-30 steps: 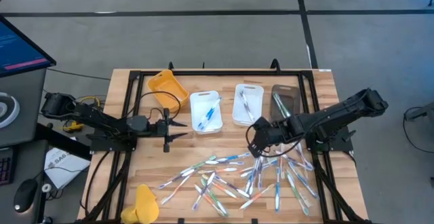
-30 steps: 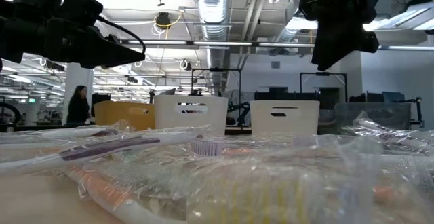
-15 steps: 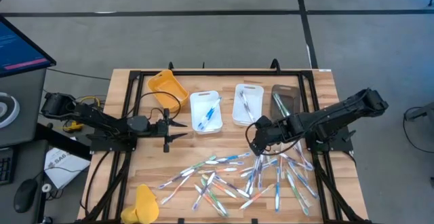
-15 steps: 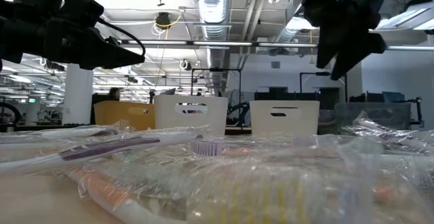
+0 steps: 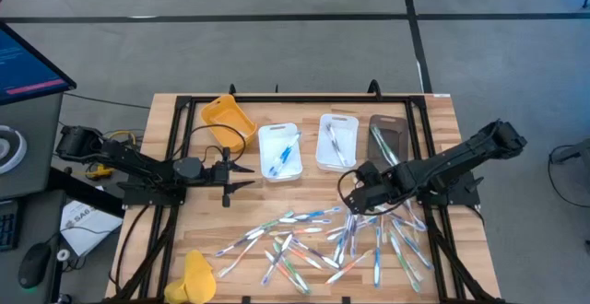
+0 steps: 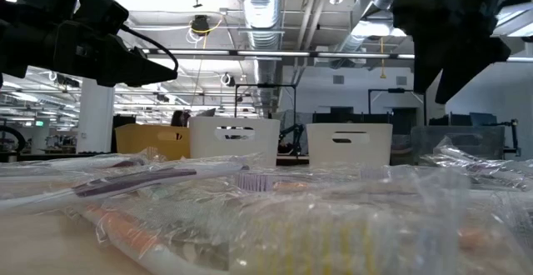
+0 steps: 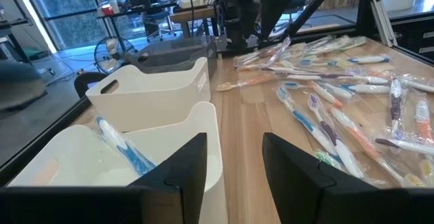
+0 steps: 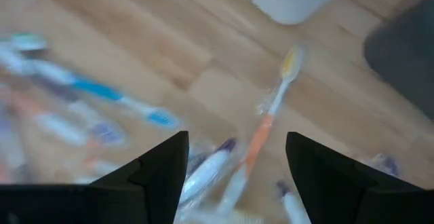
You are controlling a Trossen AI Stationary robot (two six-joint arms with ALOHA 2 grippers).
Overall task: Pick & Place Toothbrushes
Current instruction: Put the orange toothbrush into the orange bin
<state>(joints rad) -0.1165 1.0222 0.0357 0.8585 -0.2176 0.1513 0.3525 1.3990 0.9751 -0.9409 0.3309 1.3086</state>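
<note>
Right wrist view alone resolved an orange-handled toothbrush (image 8: 266, 127) lying flat on the wood, ahead of and between the spread fingers of the right gripper (image 8: 234, 157), untouched; jaws stood wide, nothing held. High view placed that gripper (image 5: 353, 191) over the toothbrushes (image 5: 341, 239) scattered at the table's near side. Left gripper (image 5: 241, 176) waited beside the white tray (image 5: 265, 134), jaws partly apart, empty.

We see a wooden table (image 5: 175, 124) with toothbrushes (image 5: 336, 244) scattered across its near half. Along the far side stand a yellow tray (image 5: 228, 117), two white trays (image 5: 278, 152) with brushes in them, and a dark tray (image 5: 391, 139). The right gripper (image 5: 355, 193) hangs over the pile's edge; the left gripper (image 5: 241, 176) waits beside the white trays.
</note>
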